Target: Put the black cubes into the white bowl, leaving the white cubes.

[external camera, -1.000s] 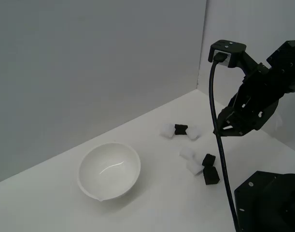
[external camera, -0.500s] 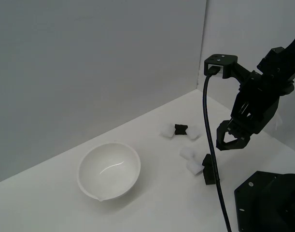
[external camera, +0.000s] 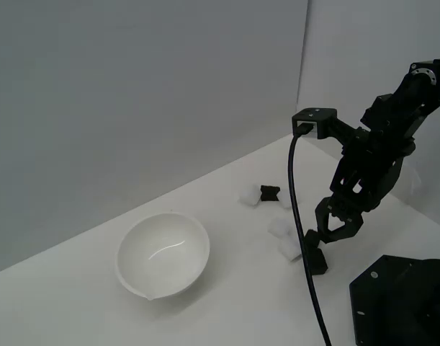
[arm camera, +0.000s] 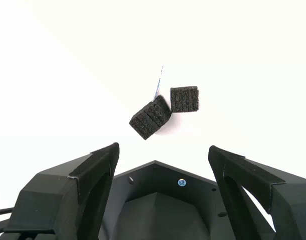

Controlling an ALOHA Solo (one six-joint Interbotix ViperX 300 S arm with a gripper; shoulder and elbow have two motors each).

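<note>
Gripper (external camera: 328, 232) hangs low over the cube cluster, fingers spread wide, nothing between them; wrist view shows both pads (arm camera: 95, 170) apart with two black cubes (arm camera: 150, 117) ahead, touching at a corner. In the exterior view one black cube (external camera: 317, 261) sits just under the gripper, partly hidden by the arm and its black cable (external camera: 299, 216); another black cube (external camera: 269, 192) lies farther back between white cubes (external camera: 248, 197). More white cubes (external camera: 280, 228) sit beside the gripper, faint on the surface. White bowl (external camera: 163, 254) stands well apart toward the exterior view's left, holding nothing. White tabletop (external camera: 227, 303), plain grey walls (external camera: 133, 94), black robot base (external camera: 400, 299) at the near corner.
</note>
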